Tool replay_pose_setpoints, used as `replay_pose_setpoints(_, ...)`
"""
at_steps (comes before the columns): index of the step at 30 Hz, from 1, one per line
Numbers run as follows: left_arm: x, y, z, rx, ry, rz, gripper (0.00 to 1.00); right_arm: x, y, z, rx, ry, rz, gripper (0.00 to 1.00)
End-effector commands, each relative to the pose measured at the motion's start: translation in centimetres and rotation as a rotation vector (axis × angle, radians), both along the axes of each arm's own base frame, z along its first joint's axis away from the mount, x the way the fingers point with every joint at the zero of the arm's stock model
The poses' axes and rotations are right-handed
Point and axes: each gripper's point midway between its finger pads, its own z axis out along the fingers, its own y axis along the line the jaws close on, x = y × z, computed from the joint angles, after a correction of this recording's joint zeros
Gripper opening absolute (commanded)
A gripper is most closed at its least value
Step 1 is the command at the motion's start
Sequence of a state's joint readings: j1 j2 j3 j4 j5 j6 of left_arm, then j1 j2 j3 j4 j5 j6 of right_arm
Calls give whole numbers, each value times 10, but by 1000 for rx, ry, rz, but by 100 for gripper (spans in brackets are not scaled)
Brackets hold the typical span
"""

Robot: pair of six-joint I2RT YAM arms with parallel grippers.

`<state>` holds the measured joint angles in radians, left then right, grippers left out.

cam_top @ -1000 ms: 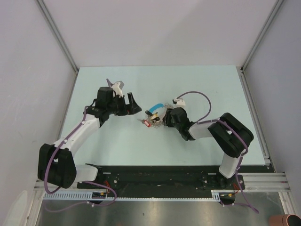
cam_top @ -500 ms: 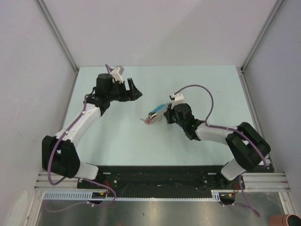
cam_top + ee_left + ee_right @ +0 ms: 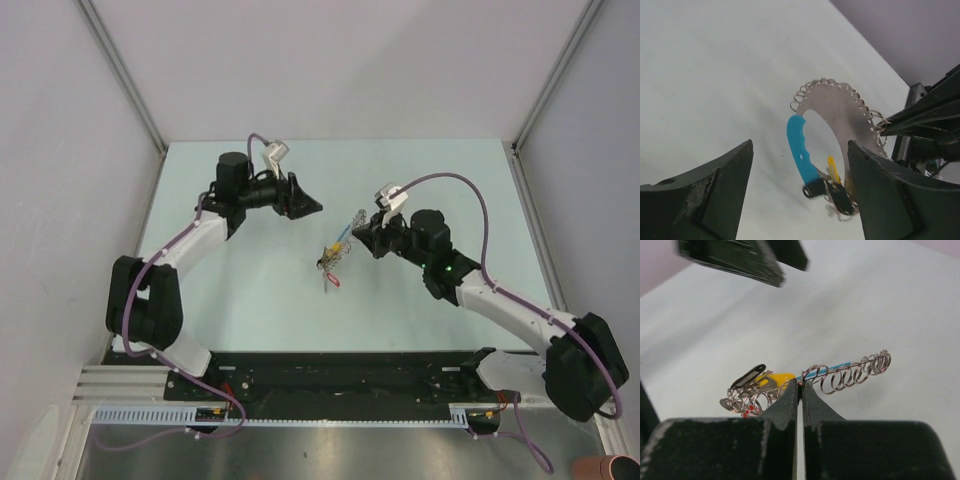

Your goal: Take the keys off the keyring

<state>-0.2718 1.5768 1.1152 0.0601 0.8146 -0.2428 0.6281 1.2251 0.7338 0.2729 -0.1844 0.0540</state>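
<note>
Pinching the keyring (image 3: 850, 374) with the right gripper (image 3: 800, 390), fingertips pressing together on a single strand of the silvery wire coil, near the middle of the loop. Holding the loop up over the pale green table (image 3: 250, 300), tilting so that one end is hanging lower than the other. Carrying the keys (image 3: 830, 187) bunched at that lower end: a dark key (image 3: 813, 189), a yellow-headed one (image 3: 832, 167) and a small red piece (image 3: 333, 281); unable to tell whether the red piece is touching the table. Showing the light-blue band (image 3: 799, 145) along one side of the loop, just above the bunch. Facing the ring from the left with the left gripper (image 3: 308, 203), fingers standing wide apart, gripping nothing and hovering a little apart from the loop.
</note>
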Motion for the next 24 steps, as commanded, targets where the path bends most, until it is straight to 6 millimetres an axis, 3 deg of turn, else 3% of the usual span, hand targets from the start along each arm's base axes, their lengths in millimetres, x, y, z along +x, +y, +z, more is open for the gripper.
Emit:
replay_pose_setpoints(1, -11, -17, 45, -152, -201, -247, 68, -41, 19, 59, 57, -194, 254, 0)
replay_pose_setpoints(3, -33, -20, 40, -207, -196, -360, 65, -61, 21, 77, 65, -262, 330, 0)
replay_pose_setpoints(4, -56, -22, 69, -263, -407, -505, 58, -68, 21, 77, 46, -284, 365, 0)
replay_pose_setpoints(5, -73, -18, 58, -279, -440, -537, 59, -80, 20, 86, 54, -318, 409, 0)
replay_pose_setpoints(6, -89, -16, 65, -313, -461, -570, 60, -85, 20, 87, 51, -327, 433, 0)
replay_pose_setpoints(7, -106, -11, 74, -286, -711, -642, 65, -94, 21, 87, 49, -329, 476, 0)
replay_pose_setpoints(8, -105, -13, 83, -284, -716, -653, 66, -97, 20, 87, 37, -344, 489, 0)
replay_pose_setpoints(15, -123, -25, 92, -239, -780, -797, 72, -121, 19, 75, -9, -345, 616, 0)
replay_pose_setpoints(18, -144, -33, 93, -218, -803, -900, 75, -128, 18, 68, -33, -340, 652, 0)
replay_pose_setpoints(24, -183, -48, 88, -225, -788, -1051, 79, -146, 17, 81, -22, -418, 737, 0)
